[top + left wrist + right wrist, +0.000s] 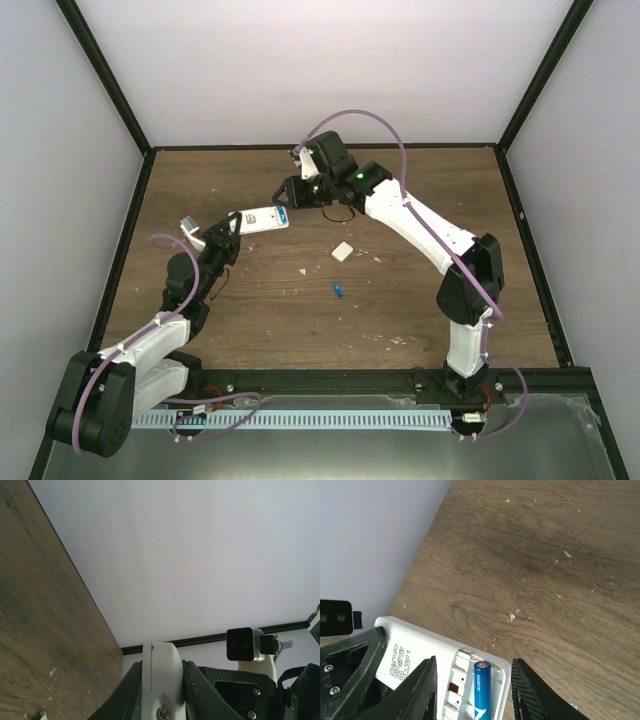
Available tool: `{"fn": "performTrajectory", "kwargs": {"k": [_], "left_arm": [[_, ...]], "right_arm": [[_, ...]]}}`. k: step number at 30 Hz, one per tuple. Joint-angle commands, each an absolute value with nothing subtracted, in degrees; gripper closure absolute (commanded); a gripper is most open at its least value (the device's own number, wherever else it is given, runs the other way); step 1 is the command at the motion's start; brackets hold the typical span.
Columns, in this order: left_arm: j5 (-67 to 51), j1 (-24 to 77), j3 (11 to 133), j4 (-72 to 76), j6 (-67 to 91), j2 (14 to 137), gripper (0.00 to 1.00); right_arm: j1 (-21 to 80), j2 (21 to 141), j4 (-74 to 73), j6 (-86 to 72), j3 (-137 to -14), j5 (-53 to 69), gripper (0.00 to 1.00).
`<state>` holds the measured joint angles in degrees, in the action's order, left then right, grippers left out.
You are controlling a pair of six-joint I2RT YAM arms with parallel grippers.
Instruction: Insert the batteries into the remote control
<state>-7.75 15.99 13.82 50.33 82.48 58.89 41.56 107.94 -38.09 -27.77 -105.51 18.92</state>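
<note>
The white remote control is held above the table with its back up, and my left gripper is shut on one end of it. In the left wrist view its white edge sits clamped between the dark fingers of my left gripper. The battery bay is uncovered, and one blue battery lies in the right slot of the remote. My right gripper stands open over that end, a finger on each side, holding nothing. A second blue battery lies on the table.
A small white square cover lies on the wooden table near the loose battery. White crumbs dot the wood. Black-framed white walls close in the table on three sides. The right wrist camera shows close by in the left wrist view.
</note>
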Motion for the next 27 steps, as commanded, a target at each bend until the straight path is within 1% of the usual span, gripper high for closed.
{"fn": "performTrajectory", "kwargs": {"k": [1, 5, 11, 20, 27], "left_arm": [[-7.38, 15.74, 14.42, 53.32, 82.59, 58.54, 1.00], [-7.92, 15.81, 14.74, 53.52, 82.79, 58.36, 1.00], [-8.59, 15.78, 14.86, 53.73, 82.71, 58.39, 1.00], [-8.70, 15.74, 14.79, 54.40, 82.32, 58.01, 1.00], [-8.63, 15.81, 14.94, 54.83, 82.27, 57.92, 1.00]], "right_arm": [[41.39, 106.72, -39.03, -28.27, -107.56, 19.47, 0.64], [40.17, 107.12, -38.62, -30.76, -105.55, 22.32, 0.60], [39.20, 107.50, -35.72, -33.30, -104.11, 27.28, 0.56], [38.23, 109.56, -32.21, -37.92, -102.61, 34.65, 0.55], [37.12, 109.72, -32.45, -39.84, -101.16, 36.01, 0.55]]}}
